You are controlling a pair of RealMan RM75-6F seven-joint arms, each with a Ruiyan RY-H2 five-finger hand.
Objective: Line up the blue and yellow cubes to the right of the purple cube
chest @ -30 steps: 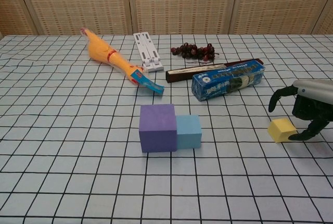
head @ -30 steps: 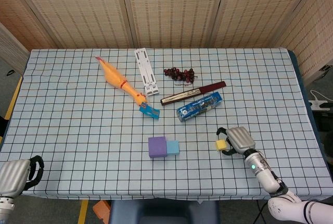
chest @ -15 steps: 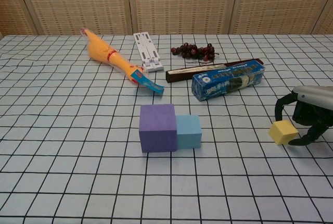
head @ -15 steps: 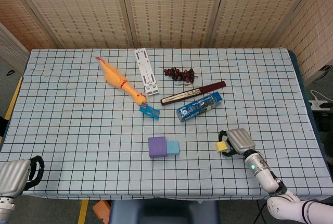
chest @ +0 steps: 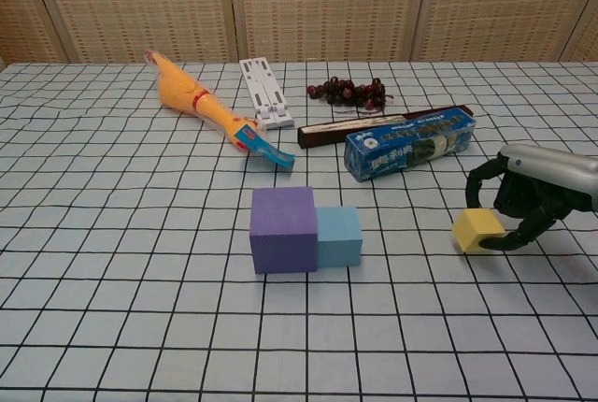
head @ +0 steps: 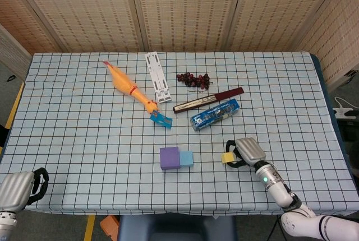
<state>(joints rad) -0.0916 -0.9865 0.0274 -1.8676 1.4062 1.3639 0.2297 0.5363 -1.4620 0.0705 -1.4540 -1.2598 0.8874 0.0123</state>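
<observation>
Yellow cube (chest: 478, 230) clamped in right hand (chest: 528, 198) fingers, one blue cube (chest: 338, 236), one purple cube (chest: 283, 229)

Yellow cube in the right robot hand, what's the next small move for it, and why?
Probably carry the yellow cube further left toward the blue cube. The right robot hand holds it with open tablecloth between the two, while the blue cube already touches the purple cube's right side, so the spot beside blue is free.

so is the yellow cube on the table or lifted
Cannot tell: the right hand grips the yellow cube, tilted; no clear gap under it.
</observation>
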